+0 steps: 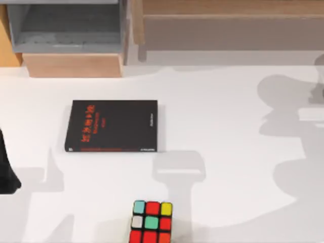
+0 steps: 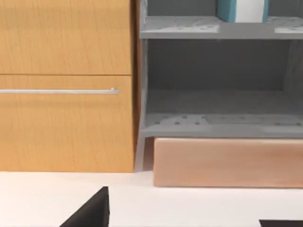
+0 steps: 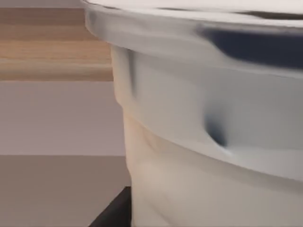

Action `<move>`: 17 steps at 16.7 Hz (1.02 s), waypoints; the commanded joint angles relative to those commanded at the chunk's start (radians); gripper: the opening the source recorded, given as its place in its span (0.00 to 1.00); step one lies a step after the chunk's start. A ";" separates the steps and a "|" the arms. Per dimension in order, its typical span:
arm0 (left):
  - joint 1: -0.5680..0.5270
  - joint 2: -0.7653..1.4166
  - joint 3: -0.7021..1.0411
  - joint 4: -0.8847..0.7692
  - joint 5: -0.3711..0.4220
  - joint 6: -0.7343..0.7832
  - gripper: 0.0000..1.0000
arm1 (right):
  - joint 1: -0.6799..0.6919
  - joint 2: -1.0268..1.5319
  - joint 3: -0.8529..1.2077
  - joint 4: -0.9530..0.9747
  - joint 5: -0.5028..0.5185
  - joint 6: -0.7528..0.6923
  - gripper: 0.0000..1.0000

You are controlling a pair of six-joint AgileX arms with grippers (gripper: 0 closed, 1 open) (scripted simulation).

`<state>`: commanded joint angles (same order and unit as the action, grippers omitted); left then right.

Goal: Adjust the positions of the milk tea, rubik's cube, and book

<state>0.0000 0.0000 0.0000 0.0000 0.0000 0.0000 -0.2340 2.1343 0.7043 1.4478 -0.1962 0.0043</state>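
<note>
The left gripper (image 2: 187,218) hangs released, its two dark fingertips (image 2: 92,212) spread wide over the white table (image 1: 228,167); it faces a wooden cabinet (image 2: 66,123) with a metal handle (image 2: 59,91), and beside that a grey shelf unit (image 2: 218,123); a teal and white thing (image 2: 241,9) stands on the upper shelf. In the top view the left arm (image 1: 7,169) is a dark shape at the table's left edge.

The right gripper (image 3: 116,210) is right up against the milk tea (image 3: 213,142), a white cup with a lidded rim and a dark blue mark; whether it grips the cup I cannot tell; a wooden ledge (image 3: 52,52) runs behind the cup.

The book (image 1: 112,126) lies flat left of the table's middle, black cover up, red lettering toward the left. The cube (image 1: 151,221) sits near the front edge, well apart from the book, below its right corner.
</note>
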 joint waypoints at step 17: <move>0.000 0.000 0.000 0.000 0.000 0.000 1.00 | 0.000 0.036 -0.001 0.029 -0.001 0.001 0.75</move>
<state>0.0000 0.0000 0.0000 0.0000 0.0000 0.0000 -0.2344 2.1707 0.7030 1.4765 -0.1969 0.0049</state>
